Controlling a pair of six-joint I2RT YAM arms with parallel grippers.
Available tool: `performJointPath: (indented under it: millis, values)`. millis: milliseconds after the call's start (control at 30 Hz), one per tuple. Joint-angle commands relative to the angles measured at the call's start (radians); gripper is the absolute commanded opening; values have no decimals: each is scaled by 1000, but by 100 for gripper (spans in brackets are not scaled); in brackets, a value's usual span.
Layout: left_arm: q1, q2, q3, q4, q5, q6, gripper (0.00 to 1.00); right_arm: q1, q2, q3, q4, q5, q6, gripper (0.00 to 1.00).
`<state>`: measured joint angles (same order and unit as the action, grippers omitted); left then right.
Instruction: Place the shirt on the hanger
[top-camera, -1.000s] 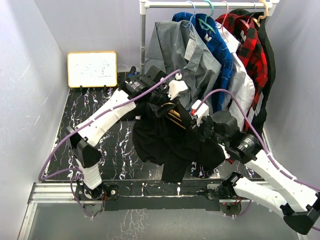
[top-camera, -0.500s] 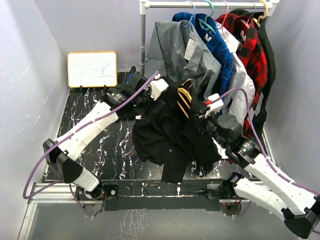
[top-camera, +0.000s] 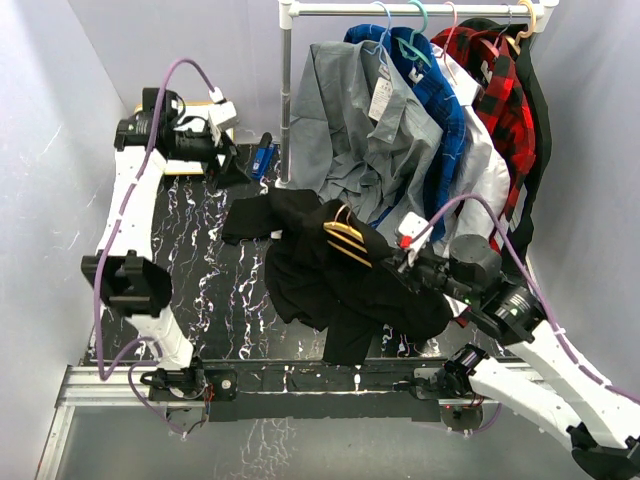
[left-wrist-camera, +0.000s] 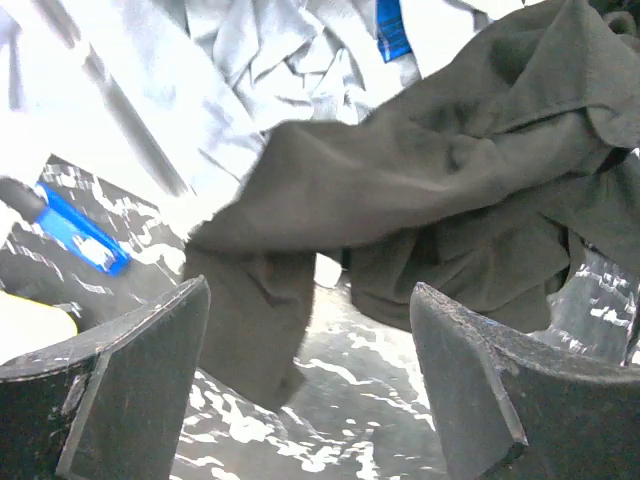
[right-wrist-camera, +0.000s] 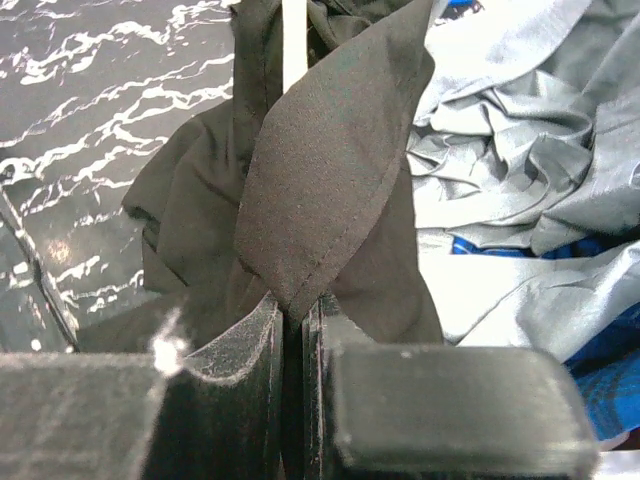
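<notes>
I'm looking down at a black, white-veined table (top-camera: 200, 280) boxed in by plain pale walls, with a rail (top-camera: 420, 10) across the back right. A grey shirt (top-camera: 350, 120), a plaid shirt (top-camera: 495, 90) and other clothes hang from it, their lower ends bunched against the table's far edge. A small blue object (top-camera: 262, 158) lies near the back; I can't tell what it is.

The shirt (top-camera: 330, 280) lies heaped mid-table, one sleeve stretched out to the left. The hanger (top-camera: 345, 240) sits on top of the heap near its far end. Only a few orange bars and the hook show, and the rest is buried in fabric.

My left gripper (left-wrist-camera: 310, 300) is raised at the back left, well clear of the cloth, fingers spread with nothing between them. My right gripper (right-wrist-camera: 290, 330) is clenched on a fold of the shirt. In its wrist view a thin white strip runs up behind that fold, and I can't make out what it is. The right arm is cut off at the frame's corner.
</notes>
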<state>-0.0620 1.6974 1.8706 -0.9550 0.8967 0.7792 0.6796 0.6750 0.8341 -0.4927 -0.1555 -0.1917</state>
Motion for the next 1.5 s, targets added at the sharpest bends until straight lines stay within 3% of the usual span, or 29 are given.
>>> performJointPath:
  millis: [0, 133, 200, 333, 567, 800, 1067, 1200, 1300, 1367, 1433, 1467]
  values:
    - [19, 206, 347, -487, 294, 363, 79, 0, -86, 98, -80, -135, -182, 0]
    - [46, 175, 223, -486, 349, 480, 85, 1, -117, 127, -168, -173, -261, 0]
    - [37, 151, 161, -485, 391, 480, 92, 1, -118, 142, -210, -181, -284, 0]
    - [-27, 148, 99, -486, 373, 471, 95, 1, -108, 172, -265, -179, -301, 0]
    - [-76, 61, -153, -483, 291, 901, 97, 1, -101, 201, -288, -199, -307, 0]
    - [-91, 188, -102, -484, 182, 968, 97, 0, -107, 205, -315, -219, -303, 0]
    - [-91, 329, 35, -484, 158, 942, 95, 0, -117, 190, -330, -232, -284, 0]
    - [-99, 345, 32, -484, 148, 943, 93, 1, -124, 193, -331, -217, -282, 0]
    - [-108, 340, -5, -484, 127, 965, 89, 1, -126, 195, -330, -208, -283, 0]
    - [-113, 343, -17, -484, 114, 972, 79, 1, -125, 194, -326, -210, -284, 0]
    - [-117, 351, -18, -484, 110, 965, 60, 0, -124, 192, -321, -209, -282, 0]
    - [-117, 355, -17, -484, 114, 961, 44, 0, -124, 190, -316, -208, -282, 0]
